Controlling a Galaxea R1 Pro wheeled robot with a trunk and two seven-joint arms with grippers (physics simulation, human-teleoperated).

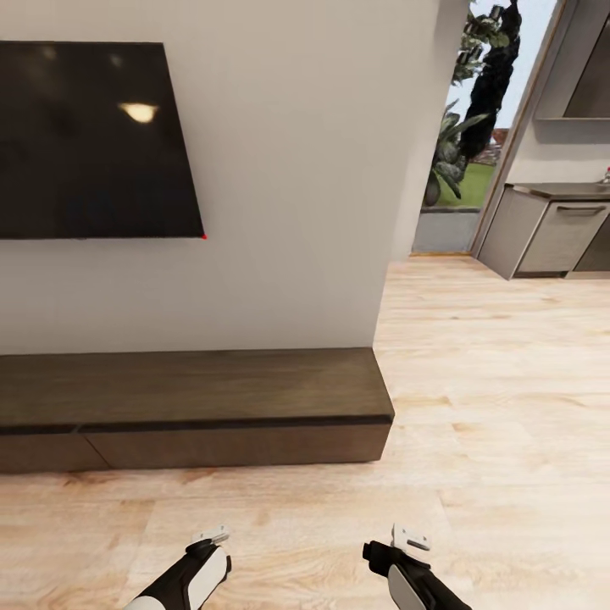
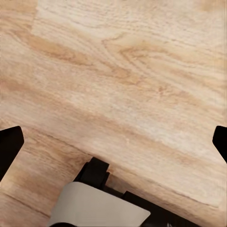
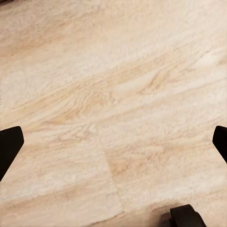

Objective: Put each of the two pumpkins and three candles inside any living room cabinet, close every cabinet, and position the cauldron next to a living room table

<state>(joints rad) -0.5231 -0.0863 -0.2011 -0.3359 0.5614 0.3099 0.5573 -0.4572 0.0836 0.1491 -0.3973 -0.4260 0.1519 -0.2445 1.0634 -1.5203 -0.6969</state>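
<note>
Cabinet (image 1: 195,411) sits low against the wall under the TV (image 1: 93,140), fronts closed and handle-less; probably stiff, heavy doors, so pull at a front's edge or seam. Left gripper (image 2: 113,142) and right gripper (image 3: 113,142) released, spread over the floor (image 1: 500,381).

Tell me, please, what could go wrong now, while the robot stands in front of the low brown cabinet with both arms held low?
1. Both grippers, left and right, are open with nothing between the fingers, so nothing can go into the cabinet yet.
2. The cabinet fronts look plain, without handles, so opening one may be awkward and a finger could slip.
3. The cabinet sits low under the TV; reaching down, an arm could bump its top edge.
</note>
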